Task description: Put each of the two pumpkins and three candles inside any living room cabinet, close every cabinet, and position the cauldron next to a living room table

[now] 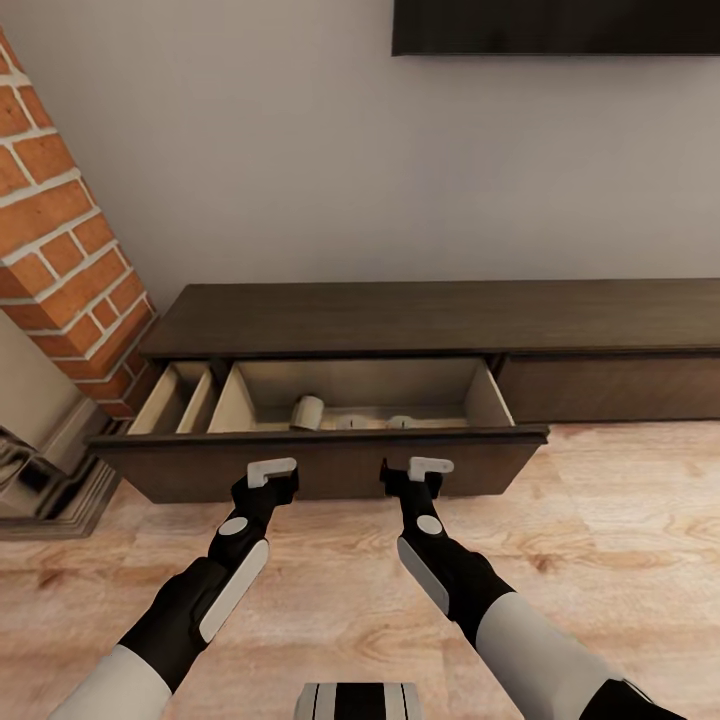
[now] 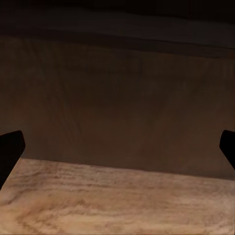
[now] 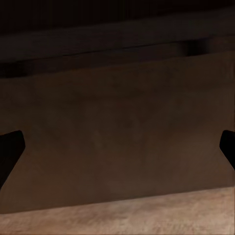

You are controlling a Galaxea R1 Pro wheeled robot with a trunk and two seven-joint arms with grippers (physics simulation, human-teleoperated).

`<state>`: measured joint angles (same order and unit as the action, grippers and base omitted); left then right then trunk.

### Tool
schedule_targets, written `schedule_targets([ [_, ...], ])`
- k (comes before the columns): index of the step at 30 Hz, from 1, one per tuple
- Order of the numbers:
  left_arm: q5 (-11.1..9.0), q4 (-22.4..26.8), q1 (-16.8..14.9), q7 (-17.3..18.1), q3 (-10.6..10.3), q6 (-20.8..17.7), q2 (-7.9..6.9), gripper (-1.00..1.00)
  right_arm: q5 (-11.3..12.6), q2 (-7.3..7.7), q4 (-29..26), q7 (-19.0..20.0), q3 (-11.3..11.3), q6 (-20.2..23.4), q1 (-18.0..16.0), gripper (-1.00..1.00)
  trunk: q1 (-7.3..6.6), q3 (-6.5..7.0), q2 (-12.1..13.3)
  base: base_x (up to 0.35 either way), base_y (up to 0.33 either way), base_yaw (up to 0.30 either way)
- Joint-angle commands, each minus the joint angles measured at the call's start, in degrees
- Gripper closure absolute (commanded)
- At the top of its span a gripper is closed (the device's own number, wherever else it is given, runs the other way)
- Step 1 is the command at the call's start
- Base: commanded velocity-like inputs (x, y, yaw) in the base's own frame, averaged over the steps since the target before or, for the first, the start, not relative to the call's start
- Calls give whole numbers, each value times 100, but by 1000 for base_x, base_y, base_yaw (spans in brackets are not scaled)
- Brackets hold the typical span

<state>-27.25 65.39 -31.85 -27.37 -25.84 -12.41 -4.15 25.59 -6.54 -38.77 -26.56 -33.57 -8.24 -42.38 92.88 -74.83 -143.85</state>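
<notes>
Light plank floor point(image 1: 600, 520) meets a brick fireplace point(image 1: 60, 250) where the dark cabinet point(image 1: 430, 318) stands with its drawer point(image 1: 320, 465) pulled out, three candles point(image 1: 307, 412) inside. The left gripper point(image 1: 268, 478) and right gripper point(image 1: 420, 475), both spread wide and empty, face the drawer front.

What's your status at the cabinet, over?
Left gripper and right gripper open, empty, at the drawer front. Cabinet drawer pulled out, three candles inside. Nothing blocking.
</notes>
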Motion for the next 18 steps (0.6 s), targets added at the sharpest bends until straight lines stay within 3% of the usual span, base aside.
schedule_targets([
  [1, -36, 9, -5, -49, -20, -16, -7, -100, 60, 4, 1, -34, -35, -37, -7, -100, 1, -4, -2, 107, 0, 0],
  [18, -46, 9, -5, -49, -18, -16, -7, -100, 57, 4, 1, -34, -35, -34, -7, -100, 1, -4, -2, 61, 0, 0],
])
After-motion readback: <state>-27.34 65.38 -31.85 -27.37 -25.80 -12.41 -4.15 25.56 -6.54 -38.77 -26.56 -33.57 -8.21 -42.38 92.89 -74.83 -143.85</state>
